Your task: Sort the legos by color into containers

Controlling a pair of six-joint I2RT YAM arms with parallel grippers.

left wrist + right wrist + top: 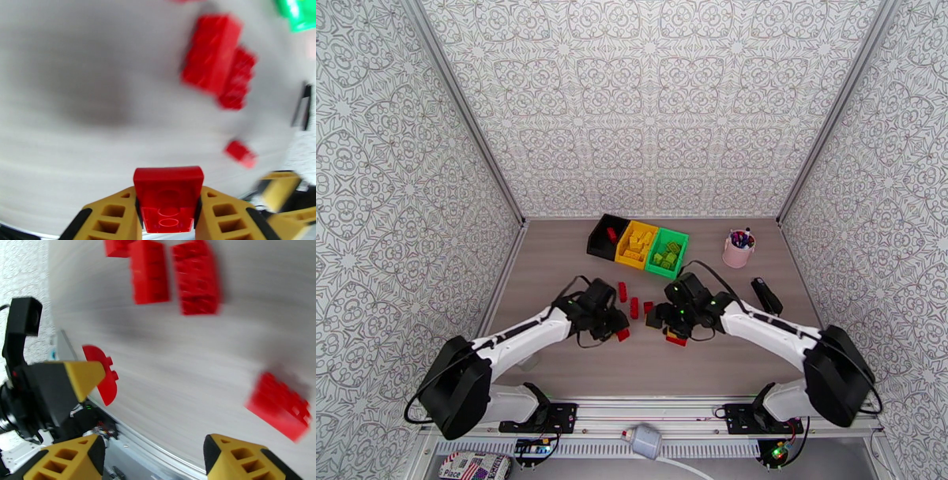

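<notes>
**Fig.** Sorting scene, top view plus both wrist cams.

**(a) Left arm.** Left gripper [168, 203]: jaws closed on a red sloped brick [168, 189]. It is pinched across its two flat side walls, hollow underside toward the cam, and held clear of the table [553, 268].

**(b) Right arm.** Right gripper [153, 448]: jaws spread wide, nothing betw. them. A red studded brick [278, 405] lies on the table just beside the gap, not inside it.

**(c) Loose pieces.** Three more red bricks [634, 307] sit near the table centre, betw. the grippers and the bins. All loose pieces seen are red.

**(d) Bins.** These stand in a row at the far side.
- The black bin [594, 246] holds a red brick.
- The yellow bin [627, 263] holds yellow bricks.
- The green bin [658, 273] holds green bricks.

The black bin is thus prob. the target for red.

**(e) Non-task items.** A pink pen cup [739, 253] stands at far right.

**Handling (est.).**
- The bricks look very light, rigid and glossy. They should not deform or break, but they can twist or squirt out if pinched off-centre.
- Best hold is across two parallel side walls at mid-length. Avoid the studs and the sloped face, since neither offers a flat seat.
- For the brick by the right gripper, line the jaws up w/ its long sides first. It lies skewed to the gap.
</notes>
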